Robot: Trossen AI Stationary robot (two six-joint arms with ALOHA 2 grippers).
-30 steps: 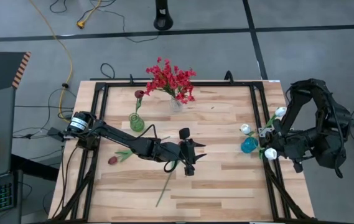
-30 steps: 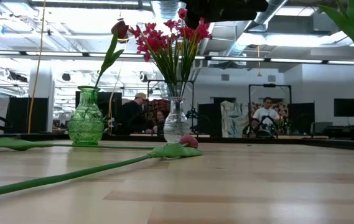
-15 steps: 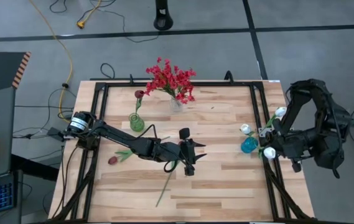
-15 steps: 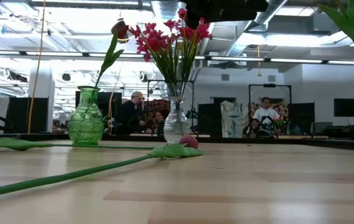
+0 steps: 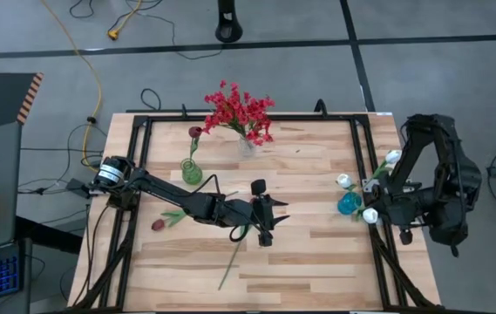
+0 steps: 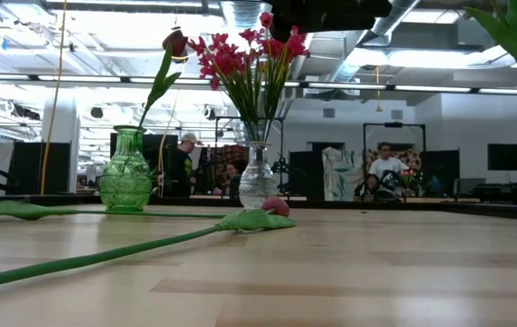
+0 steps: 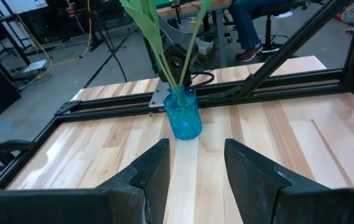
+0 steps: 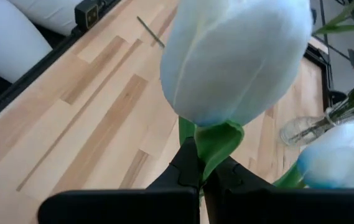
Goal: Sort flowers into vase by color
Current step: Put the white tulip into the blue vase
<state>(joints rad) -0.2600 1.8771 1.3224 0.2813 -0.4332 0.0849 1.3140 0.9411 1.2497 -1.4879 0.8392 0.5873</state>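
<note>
Flowers are partly sorted in the high view: red sprays (image 5: 240,112) in a clear vase and a maroon bud (image 5: 195,133) in a green vase stand well apart from the blue vase (image 5: 349,204), beside which the right gripper (image 5: 378,212) is placed. In the left wrist view the left gripper (image 7: 195,165) is seen parted and empty, aimed at the blue vase (image 7: 183,116). In the right wrist view the fingers are clamped narrowly on a white tulip (image 8: 236,59) just under its bud, so its insertion seems in hand, and next the stem would need guiding down into the blue vase.
</note>
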